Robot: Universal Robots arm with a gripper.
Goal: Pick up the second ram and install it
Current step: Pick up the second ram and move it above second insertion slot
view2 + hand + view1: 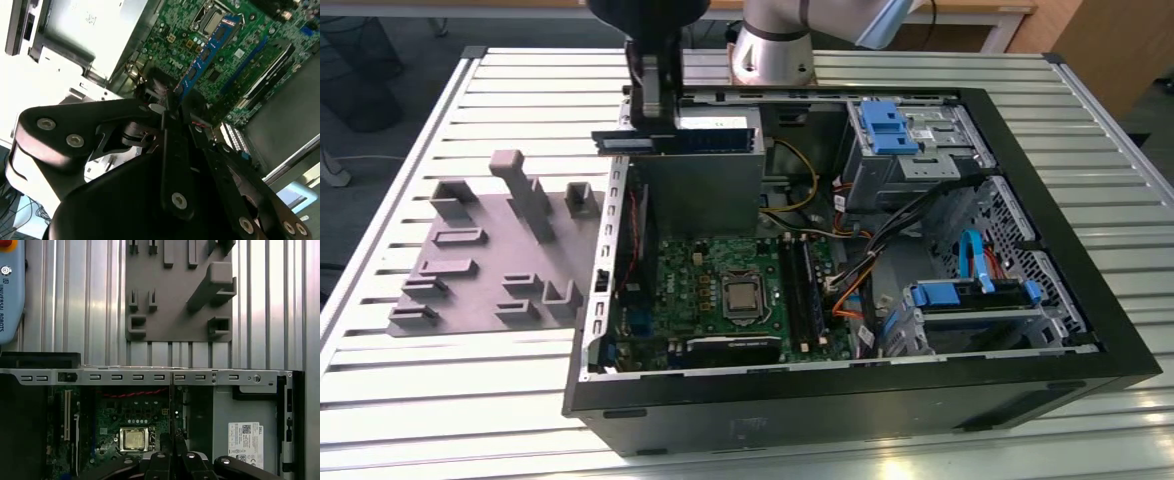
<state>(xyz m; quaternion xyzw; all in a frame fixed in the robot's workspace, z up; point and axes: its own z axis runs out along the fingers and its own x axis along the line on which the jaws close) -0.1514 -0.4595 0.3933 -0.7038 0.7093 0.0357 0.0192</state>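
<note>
- The second ram [678, 135] is a thin, long, dark blue-green board. In the second wrist view its flat face [205, 52] carries a row of small dark chips.
- It hangs in the air above the open computer case [854, 405]. It touches nothing but the gripper [654, 122], whose fingers [170, 145] are closed near the middle of it.
- In the exterior view the stick lies level over a bare metal box [700, 190] at the far end of the case. It hangs near the case wall on the exterior view's left.
- Below it the case is open at the top, with the green motherboard [707, 290] on its floor. The long black slot strips [798, 290] lie towards the exterior view's right of the processor [744, 295]. Loose cables [907, 215] and blue drive brackets [887, 125] crowd the exterior view's right side.
- In the first wrist view the stick shows edge-on as a thin dark line [172, 405] rising from the gripper [172, 456]. This view also takes in the case's metal rim [125, 376] and the grey moulded tray [170, 300] beyond it.
- The tray [494, 250] rests on the ribbed metal tabletop [467, 400], just beside the case on the exterior view's left.
</note>
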